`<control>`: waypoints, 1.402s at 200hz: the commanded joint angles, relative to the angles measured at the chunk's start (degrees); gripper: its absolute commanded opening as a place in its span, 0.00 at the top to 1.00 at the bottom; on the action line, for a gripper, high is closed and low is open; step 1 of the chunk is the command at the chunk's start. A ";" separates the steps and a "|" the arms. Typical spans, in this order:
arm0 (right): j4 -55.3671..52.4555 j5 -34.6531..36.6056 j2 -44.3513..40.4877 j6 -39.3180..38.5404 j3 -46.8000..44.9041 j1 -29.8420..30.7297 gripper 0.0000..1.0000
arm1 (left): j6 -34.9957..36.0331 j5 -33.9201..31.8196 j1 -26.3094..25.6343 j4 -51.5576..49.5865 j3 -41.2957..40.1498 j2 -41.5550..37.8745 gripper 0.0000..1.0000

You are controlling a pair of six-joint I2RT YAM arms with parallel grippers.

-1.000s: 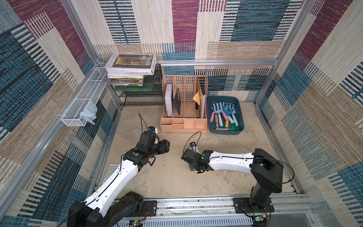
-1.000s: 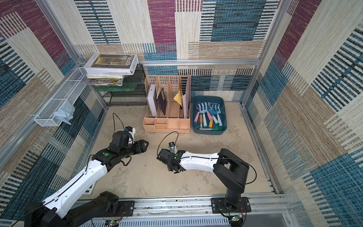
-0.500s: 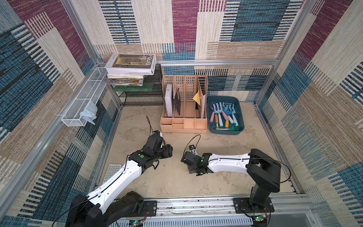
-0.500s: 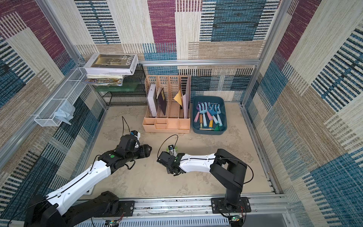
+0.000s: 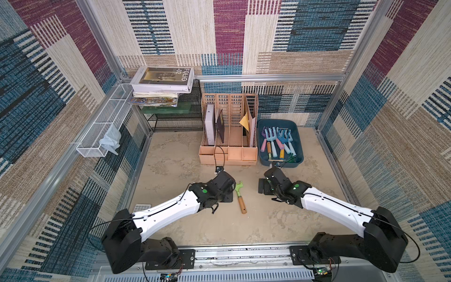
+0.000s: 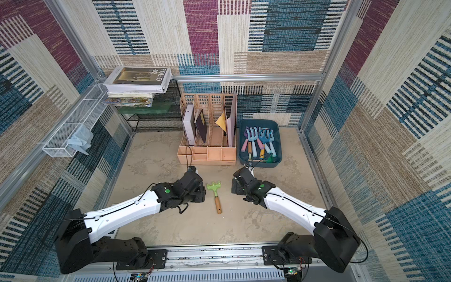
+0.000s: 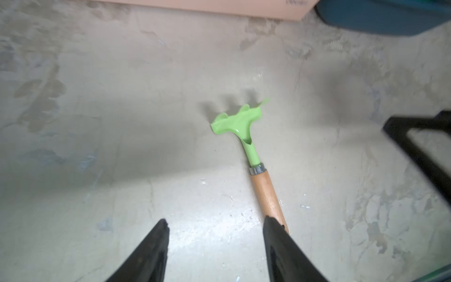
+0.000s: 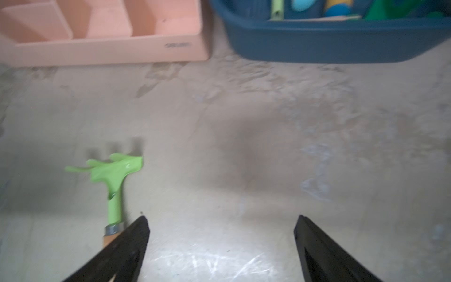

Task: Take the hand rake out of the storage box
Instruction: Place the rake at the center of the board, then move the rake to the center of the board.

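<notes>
Removal seems done: the green, wooden-handled hand rake lies on the beige counter, outside the dark teal plastic storage box, between your released left end effector and released right end effector; you should only retreat.

storage box: cut by edge | hand rake: handle end hidden

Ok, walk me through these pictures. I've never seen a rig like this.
Two white-and-black robot arms reach over a sandy table. Two pictures look down from overhead; two come from cameras on the arms' wrists. The left gripper and the right gripper are both open and hold nothing. Between the arms a green hand rake with a wooden handle lies on the table. At the back a blue storage box holds more garden tools, beside a peach file organizer.
</notes>
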 commanded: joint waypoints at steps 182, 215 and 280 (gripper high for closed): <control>4.32 -7.70 -9.99 -3.58 -8.05 -7.25 0.04 | 2.53 -6.07 6.66 -4.64 -7.25 6.33 0.86; 4.87 -8.93 -10.00 -3.58 -8.61 -8.41 0.04 | 7.57 -3.08 15.43 -5.31 -11.48 0.60 0.85; 5.72 -9.57 -9.38 -3.61 -9.15 -9.50 0.04 | 4.91 -2.03 25.07 -16.82 -12.70 -8.48 0.78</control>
